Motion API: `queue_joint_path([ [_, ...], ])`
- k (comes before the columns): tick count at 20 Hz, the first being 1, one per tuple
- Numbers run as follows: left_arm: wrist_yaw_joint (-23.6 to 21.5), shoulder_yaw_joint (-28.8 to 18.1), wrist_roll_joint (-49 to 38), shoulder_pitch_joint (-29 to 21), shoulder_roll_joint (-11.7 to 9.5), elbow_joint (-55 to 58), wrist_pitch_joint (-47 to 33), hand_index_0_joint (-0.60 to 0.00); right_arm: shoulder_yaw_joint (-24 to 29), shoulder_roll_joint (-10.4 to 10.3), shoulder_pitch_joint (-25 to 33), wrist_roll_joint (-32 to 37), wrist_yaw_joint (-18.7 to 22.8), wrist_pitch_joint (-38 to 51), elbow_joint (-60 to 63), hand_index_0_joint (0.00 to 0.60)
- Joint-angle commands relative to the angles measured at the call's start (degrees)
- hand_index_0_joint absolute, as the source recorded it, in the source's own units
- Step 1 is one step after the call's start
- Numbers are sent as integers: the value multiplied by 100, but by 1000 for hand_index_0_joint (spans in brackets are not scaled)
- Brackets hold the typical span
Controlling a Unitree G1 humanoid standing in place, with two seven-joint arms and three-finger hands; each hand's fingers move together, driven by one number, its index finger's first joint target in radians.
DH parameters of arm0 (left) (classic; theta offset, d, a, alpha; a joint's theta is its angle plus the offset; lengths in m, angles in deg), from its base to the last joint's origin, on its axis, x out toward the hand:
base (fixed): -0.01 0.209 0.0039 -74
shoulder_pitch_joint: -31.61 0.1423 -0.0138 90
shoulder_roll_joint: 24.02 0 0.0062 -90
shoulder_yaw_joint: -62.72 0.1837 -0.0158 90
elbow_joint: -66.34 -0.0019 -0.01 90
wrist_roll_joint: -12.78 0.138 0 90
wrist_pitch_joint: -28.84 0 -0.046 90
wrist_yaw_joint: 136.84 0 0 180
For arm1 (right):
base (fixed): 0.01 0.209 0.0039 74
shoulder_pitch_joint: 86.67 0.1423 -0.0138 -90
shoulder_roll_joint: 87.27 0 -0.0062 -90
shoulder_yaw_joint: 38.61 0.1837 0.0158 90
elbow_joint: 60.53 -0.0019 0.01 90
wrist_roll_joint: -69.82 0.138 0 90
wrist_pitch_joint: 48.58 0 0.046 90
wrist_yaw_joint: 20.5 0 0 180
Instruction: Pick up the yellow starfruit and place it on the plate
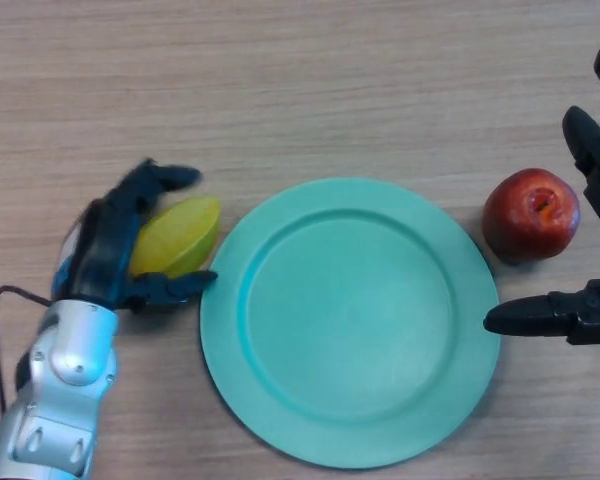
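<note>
Yellow starfruit (177, 237) sits just left of the green plate (350, 320), cupped between my left hand's (110, 250) curled fingers and thumb for lifting, while my right hand (590, 310) idles, fingers spread, beyond the plate's right rim.

The light was bright and even over the table (280, 80). The plate (223, 325) cast a thin, soft shadow along its bottom edge. The apple (530, 213) had a small dark shadow under it and a faint shine on top.

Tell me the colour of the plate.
The plate is plain teal green with no pattern, seen best in the head view.
</note>
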Motion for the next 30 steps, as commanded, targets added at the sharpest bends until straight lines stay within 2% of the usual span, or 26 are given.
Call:
queue_joint_path([
  [1,51,-76,109,-122,-145,204,-299,-600,420,166,128,-8,-4,624,-328,0],
  [7,-1006,-301,557,-204,-353,316,-965,-600,274,158,195,-153,28,627,-267,0],
  [11,-1121,-401,120,-30,-304,1278,-817,-600,234,147,188,-156,-4,620,-286,0],
  [14,-976,-215,258,103,-186,2038,-720,-600,208,127,185,-151,27,637,-265,0],
  [16,-803,81,560,261,9,2364,-669,-600,181,124,221,-120,73,642,-262,0],
  [18,-716,419,1233,421,115,2479,-716,-600,184,135,216,-86,71,579,-325,0],
  [19,-591,619,1067,510,166,2602,-658,-600,186,137,222,-74,68,545,-338,0],
  [22,-458,1084,1374,713,202,2513,-663,-600,171,133,218,-79,78,539,-360,0],
  [25,281,1360,1097,884,207,2576,-270,-600,111,118,229,-129,96,574,-361,0],
  [28,391,1405,835,941,208,2582,217,-600,52,104,226,-247,92,590,-370,0],
  [30,447,1350,832,962,208,2537,259,-600,31,82,218,-226,125,573,-409,0],
])
